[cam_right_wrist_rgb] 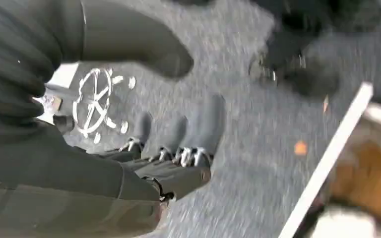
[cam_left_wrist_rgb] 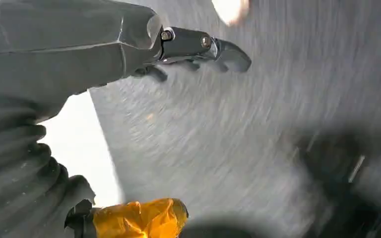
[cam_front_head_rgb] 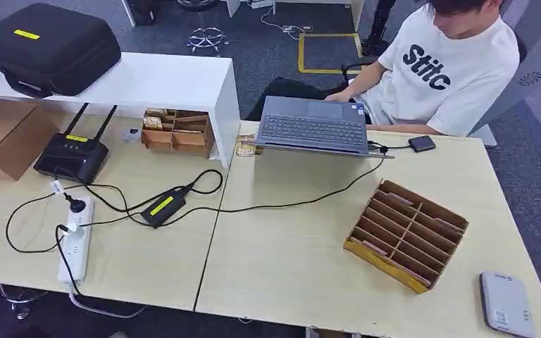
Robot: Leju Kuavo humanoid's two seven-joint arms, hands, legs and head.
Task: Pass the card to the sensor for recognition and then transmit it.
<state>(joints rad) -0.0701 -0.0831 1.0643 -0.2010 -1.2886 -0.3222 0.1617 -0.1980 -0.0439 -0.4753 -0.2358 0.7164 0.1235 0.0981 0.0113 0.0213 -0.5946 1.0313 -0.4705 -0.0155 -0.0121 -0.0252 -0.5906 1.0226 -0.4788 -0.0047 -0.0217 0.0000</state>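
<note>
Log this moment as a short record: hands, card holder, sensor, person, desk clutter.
left hand: empty, fingers apart, over grey floor, picture blurred
right hand: empty, fingers apart, over grey carpet
card holder: slotted cardboard rack on the desk's right half, cards lying in its slots
sensor: grey reader at the desk's near right corner, nothing on it
person: seated behind the laptop, hand at its far edge
desk clutter: router, power strip, black adapter
task progress: no card picked up yet
</note>
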